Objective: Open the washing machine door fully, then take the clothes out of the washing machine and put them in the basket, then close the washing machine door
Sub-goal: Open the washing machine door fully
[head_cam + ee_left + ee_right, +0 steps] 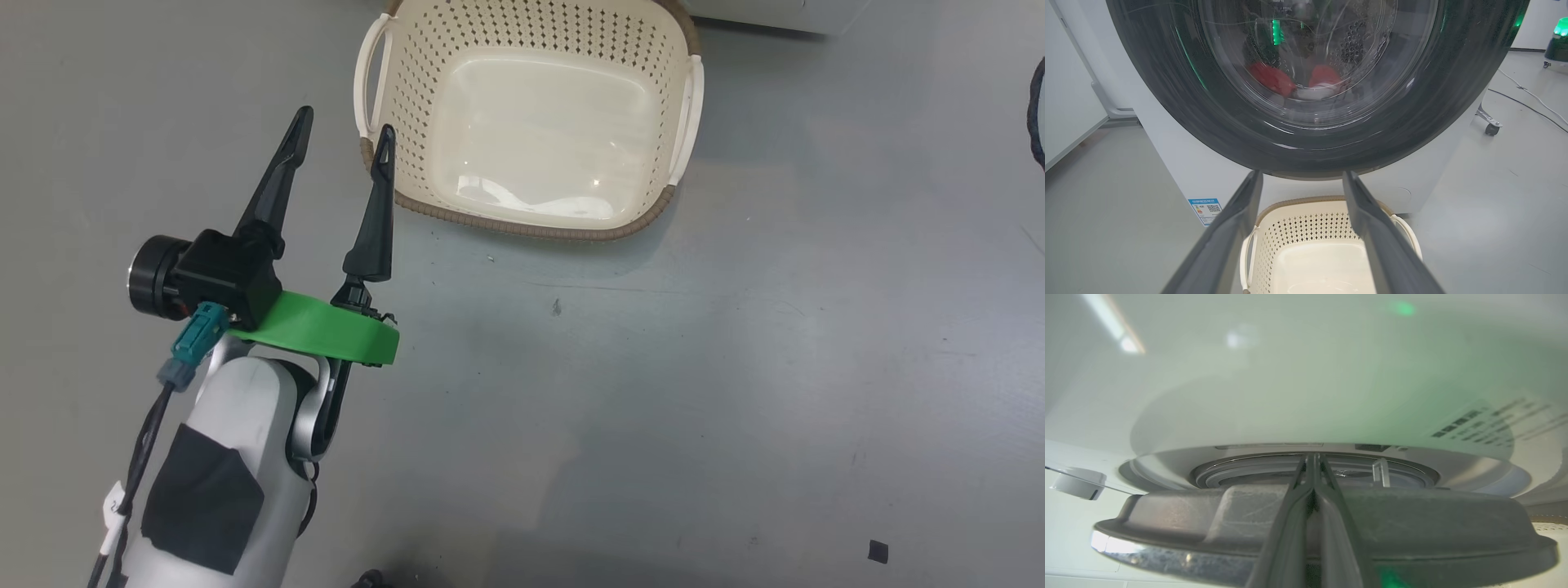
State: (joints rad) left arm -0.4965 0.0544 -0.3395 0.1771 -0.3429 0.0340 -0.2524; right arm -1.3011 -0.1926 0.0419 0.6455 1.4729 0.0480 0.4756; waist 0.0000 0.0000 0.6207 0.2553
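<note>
The washing machine [1180, 163] is a white box with a blue label [1205, 209] at a lower corner. Its door [1167, 102] has a glossy black rim, and red and white clothes [1274, 79] show through the glass bowl. The cream basket [408, 98] [1290, 228] stands on the floor just in front of the machine, with nothing in it. My left gripper [344, 122] [1303, 173] is open beside the basket's left handle and points at the door's lower rim. In the right wrist view my right gripper [1312, 457] is shut, its fingers lying across the door's grey edge [1208, 514], tips in the gap before the machine's front [1290, 396].
Grey floor lies all around. A castor of a wheeled stand [1491, 129] and floor cables [1531, 96] are to the machine's right, and a green lamp [1560, 28] glows beyond. White panels [1069, 94] stand at the left. A black cable [1037, 114] shows at the head view's right edge.
</note>
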